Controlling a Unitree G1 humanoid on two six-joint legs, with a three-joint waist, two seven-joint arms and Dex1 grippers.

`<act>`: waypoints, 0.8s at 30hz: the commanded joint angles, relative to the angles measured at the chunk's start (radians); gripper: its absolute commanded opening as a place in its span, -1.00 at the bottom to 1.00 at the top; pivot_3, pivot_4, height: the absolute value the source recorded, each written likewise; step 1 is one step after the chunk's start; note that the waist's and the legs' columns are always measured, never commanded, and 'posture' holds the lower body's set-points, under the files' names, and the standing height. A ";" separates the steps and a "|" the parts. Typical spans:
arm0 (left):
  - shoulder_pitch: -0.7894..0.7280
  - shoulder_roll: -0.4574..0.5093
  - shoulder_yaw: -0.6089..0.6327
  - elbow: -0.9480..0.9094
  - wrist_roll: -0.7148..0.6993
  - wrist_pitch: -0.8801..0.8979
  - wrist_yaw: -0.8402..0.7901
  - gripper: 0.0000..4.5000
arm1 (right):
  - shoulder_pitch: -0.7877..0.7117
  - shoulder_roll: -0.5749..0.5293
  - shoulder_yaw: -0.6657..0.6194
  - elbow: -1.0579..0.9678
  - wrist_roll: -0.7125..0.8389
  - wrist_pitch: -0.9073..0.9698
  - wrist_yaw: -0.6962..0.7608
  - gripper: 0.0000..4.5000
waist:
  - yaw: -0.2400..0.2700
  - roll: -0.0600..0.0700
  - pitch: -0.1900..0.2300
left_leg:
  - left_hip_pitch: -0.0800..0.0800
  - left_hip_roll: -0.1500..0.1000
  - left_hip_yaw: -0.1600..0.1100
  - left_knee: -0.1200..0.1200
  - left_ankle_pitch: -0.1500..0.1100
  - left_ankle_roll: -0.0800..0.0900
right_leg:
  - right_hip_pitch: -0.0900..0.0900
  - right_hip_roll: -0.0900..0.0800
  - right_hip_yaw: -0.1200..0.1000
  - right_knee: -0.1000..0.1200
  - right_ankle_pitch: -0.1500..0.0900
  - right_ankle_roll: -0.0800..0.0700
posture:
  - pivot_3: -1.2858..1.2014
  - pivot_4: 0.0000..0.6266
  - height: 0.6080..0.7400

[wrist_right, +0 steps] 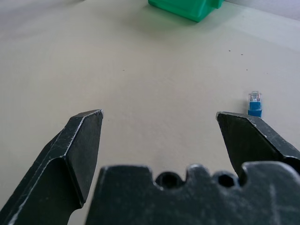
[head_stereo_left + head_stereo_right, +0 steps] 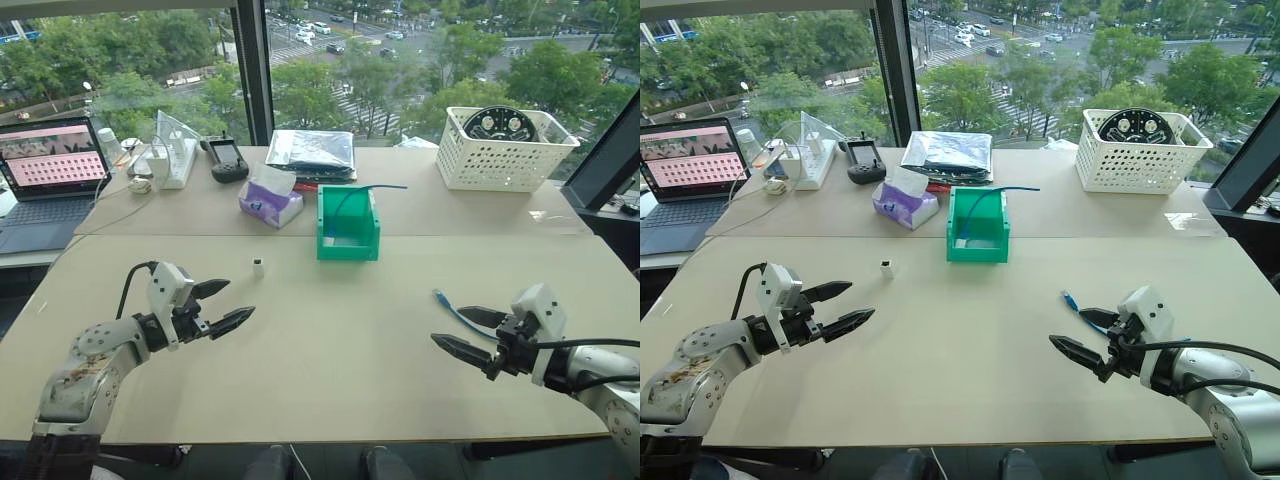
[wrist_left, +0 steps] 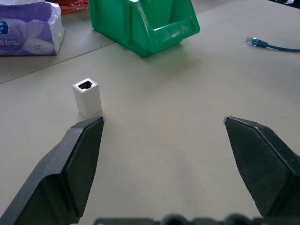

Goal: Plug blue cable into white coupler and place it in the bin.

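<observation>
The left gripper [image 2: 222, 305] hangs over the table [image 2: 330, 350] with its fingers spread wide and empty; the white coupler [image 2: 258, 266] stands upright at its 1 o'clock, apart. The right gripper [image 2: 462, 333] is likewise agape and empty, the blue cable [image 2: 452, 309] plug lying at its 12 o'clock. The green bin [image 2: 348, 226] sits at the coupler's 2 o'clock.

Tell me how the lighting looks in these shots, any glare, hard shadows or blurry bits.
Head views: even daylight from the windows, only a soft shadow in front of the green bin, no glare on the table. Left wrist view: the white coupler is crisp and its socket reads clearly. Right wrist view: the blue cable plug is sharp, while the near pincer fingers look slightly soft.
</observation>
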 commanded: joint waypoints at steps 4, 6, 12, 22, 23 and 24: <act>-0.138 0.058 -0.026 -0.020 -0.136 0.116 -0.173 0.95 | -0.095 -0.059 -0.004 0.072 -0.122 0.019 -0.100 0.99 | 0.002 -0.002 0.001 | -0.001 -0.001 0.000 0.002 0.000 0.000 | -0.001 0.000 0.000 0.002 0.000 0.000 | 0.03 -0.52 0.94; -0.147 0.074 -0.034 -0.049 -0.164 0.150 -0.208 0.95 | -0.158 -0.049 0.014 0.143 -0.156 0.022 -0.136 0.99 | 0.000 -0.002 0.001 | -0.001 0.000 0.001 0.004 0.000 0.000 | 0.000 0.000 0.000 0.002 -0.001 -0.002 | 0.03 -0.52 0.94; -0.155 0.095 -0.056 -0.124 -0.191 0.202 -0.226 0.95 | -0.306 -0.023 0.115 0.306 -0.223 0.021 -0.130 0.99 | -0.010 -0.002 0.001 | 0.001 0.000 0.001 0.001 0.000 0.000 | -0.001 0.002 0.001 0.004 0.002 -0.006 | 0.03 -0.52 0.94; -0.149 0.098 -0.080 -0.157 -0.140 0.173 -0.195 0.95 | -0.476 0.027 0.266 0.588 -0.322 -0.025 -0.036 0.99 | -0.013 -0.002 0.002 | 0.002 -0.001 0.000 0.002 0.000 0.000 | 0.000 0.003 0.001 0.005 0.002 -0.007 | 0.03 -0.52 0.94; -0.149 0.097 -0.083 -0.156 -0.135 0.171 -0.192 0.95 | -0.487 0.033 0.275 0.617 -0.337 -0.041 -0.033 0.99 | -0.014 -0.002 0.002 | 0.002 -0.001 0.000 0.002 0.000 0.000 | 0.001 0.003 0.001 0.005 0.002 -0.007 | 0.03 -0.52 0.94; -0.150 0.095 -0.084 -0.156 -0.132 0.171 -0.190 0.95 | -0.495 0.037 0.280 0.639 -0.347 -0.053 -0.028 0.77 | -0.015 -0.002 0.002 | 0.002 -0.001 0.001 0.002 0.000 0.000 | 0.000 0.003 0.001 0.005 0.002 -0.007 | 0.03 -0.52 0.94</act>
